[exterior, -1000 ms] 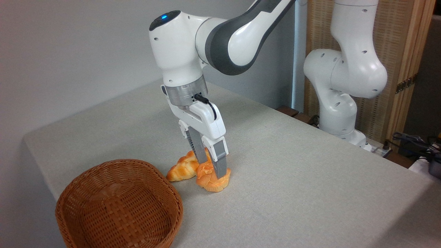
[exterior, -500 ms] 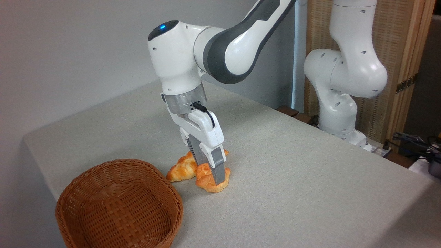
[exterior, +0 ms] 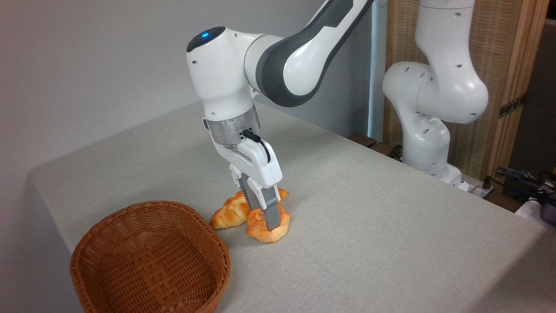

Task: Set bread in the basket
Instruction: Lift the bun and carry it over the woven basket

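Observation:
The bread (exterior: 260,231), a small lumpy golden-orange bun, rests on the grey table just right of the basket. My gripper (exterior: 267,222) comes down on it from above, its two fingers astride the bun and closing on it. The near finger hides the bun's middle. The basket (exterior: 110,221), round brown wicker with low sides, stands at the front left table corner with nothing inside, a short gap away from the bun.
A longer braided golden loaf (exterior: 226,214) lies just behind the bun, its left end reaching toward the basket. The arm's white base (exterior: 428,139) stands off the table's far right edge, with cables (exterior: 521,177) beyond. Bare tabletop (exterior: 369,208) stretches right of the bun.
The fingers have drawn together onto the bun, from standing apart around it to closing on it. The bun looks about as wide as before; the hand dropped slightly.

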Motion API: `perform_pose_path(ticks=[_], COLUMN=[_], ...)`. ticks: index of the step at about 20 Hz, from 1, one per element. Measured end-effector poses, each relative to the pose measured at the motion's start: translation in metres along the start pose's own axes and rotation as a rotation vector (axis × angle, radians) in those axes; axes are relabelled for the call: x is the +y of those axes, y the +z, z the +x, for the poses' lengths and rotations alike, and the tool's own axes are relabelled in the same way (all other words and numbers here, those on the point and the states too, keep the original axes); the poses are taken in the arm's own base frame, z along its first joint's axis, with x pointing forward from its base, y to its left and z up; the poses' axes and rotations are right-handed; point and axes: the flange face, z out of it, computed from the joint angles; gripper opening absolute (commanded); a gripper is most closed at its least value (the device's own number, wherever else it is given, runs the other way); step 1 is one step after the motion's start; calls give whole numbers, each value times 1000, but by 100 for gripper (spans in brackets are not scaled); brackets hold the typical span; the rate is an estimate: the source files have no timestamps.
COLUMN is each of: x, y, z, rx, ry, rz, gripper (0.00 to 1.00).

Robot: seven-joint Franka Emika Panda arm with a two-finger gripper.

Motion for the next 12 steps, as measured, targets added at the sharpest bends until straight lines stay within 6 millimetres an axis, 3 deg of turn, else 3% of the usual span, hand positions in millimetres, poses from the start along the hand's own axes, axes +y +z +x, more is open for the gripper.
perform_pose_path(ticks=[4, 6, 12], x=[-1, -5, -45], y=[-3, -16, -115], z=[1, 2, -10], rx=[4, 16, 59], ry=[0, -5, -76], rz=[4, 15, 56], gripper=[34, 36, 41])
